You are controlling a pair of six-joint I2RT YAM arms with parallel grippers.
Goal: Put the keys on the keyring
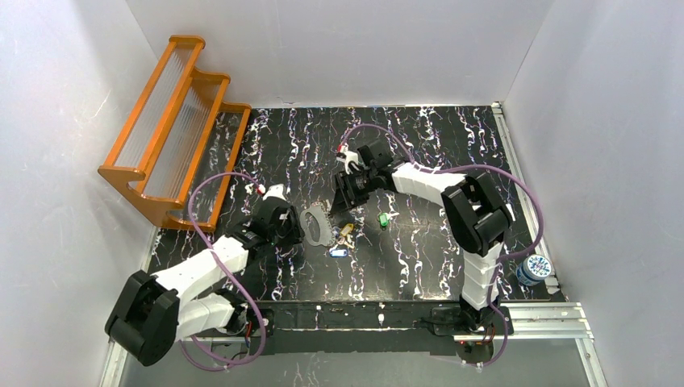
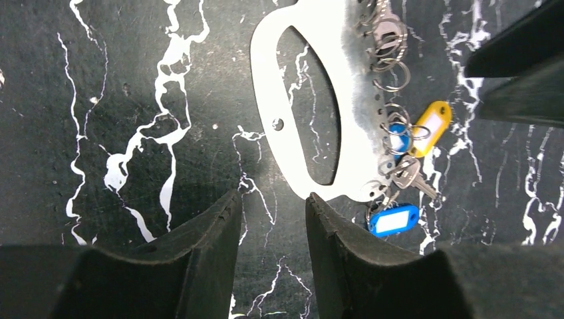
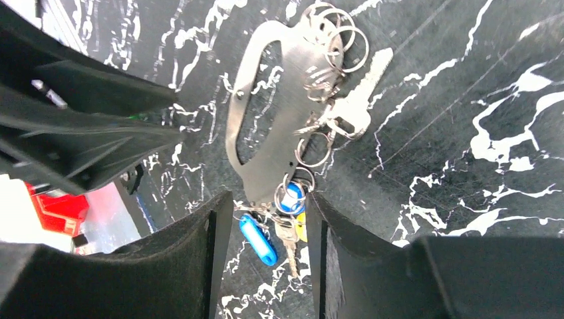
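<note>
The keyring [image 2: 359, 126] is a flat silver oval plate with several thin rings along one edge, lying on the black marbled table. A yellow-tagged key [image 2: 431, 126], a blue tag [image 2: 394, 219] and a plain metal key [image 2: 412, 176] cluster at its near end. A green key [image 1: 385, 218] lies apart, to the right. My left gripper [image 2: 271, 199] is open and empty, its fingertips above the table beside the plate. My right gripper [image 3: 269, 199] hovers open over the blue tag [image 3: 258, 239] and rings, gripping nothing.
An orange stepped rack [image 1: 173, 129] stands at the back left. A small blue and white container [image 1: 534, 268] sits by the right arm's base. White walls enclose the table on three sides, and a metal rail [image 1: 532, 310] runs along the near edge.
</note>
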